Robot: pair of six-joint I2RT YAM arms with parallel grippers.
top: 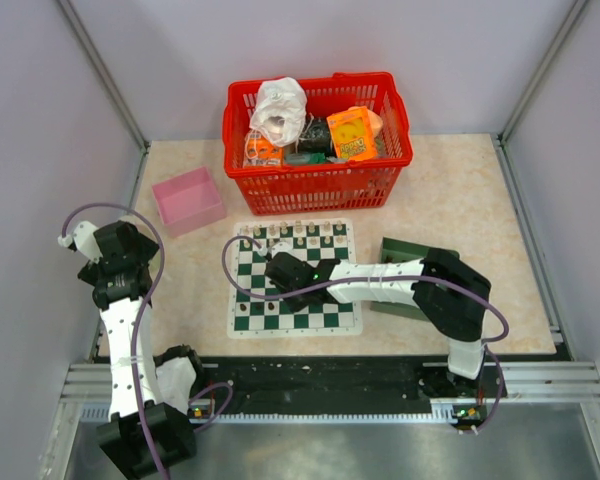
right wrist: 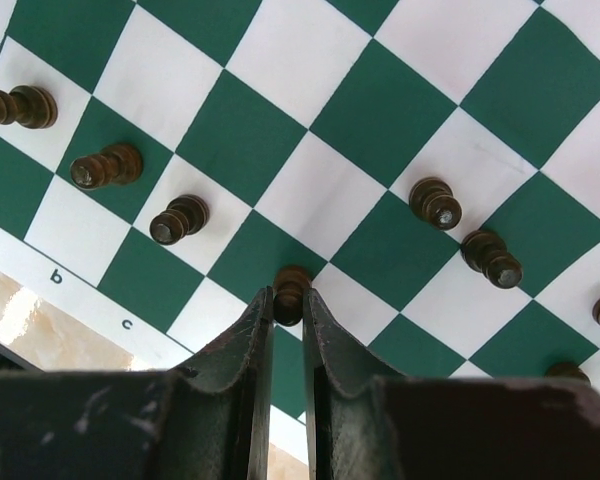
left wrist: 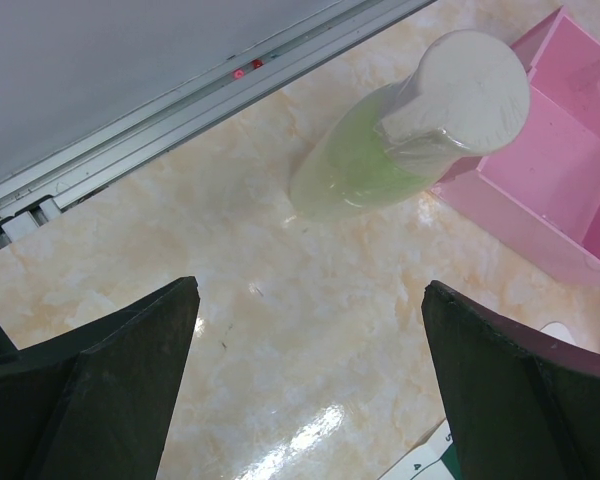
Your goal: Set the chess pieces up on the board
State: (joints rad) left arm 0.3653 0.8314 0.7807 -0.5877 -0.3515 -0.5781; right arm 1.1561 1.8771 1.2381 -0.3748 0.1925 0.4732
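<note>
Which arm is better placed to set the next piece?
Right: the right gripper is over the board, pinching a dark piece. The left gripper hangs open near the pink box, off the board.

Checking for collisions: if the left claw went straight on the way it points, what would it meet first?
Probably the bare tabletop ahead of the left claw, short of the green bottle and pink box; depth is unclear.

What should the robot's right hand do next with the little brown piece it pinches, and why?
Probably open a little and let go. The right hand is shut on a chess piece that looks upright on the board, next in line after three dark pieces along the lettered edge. Whether its base touches the square, I cannot tell.
</note>
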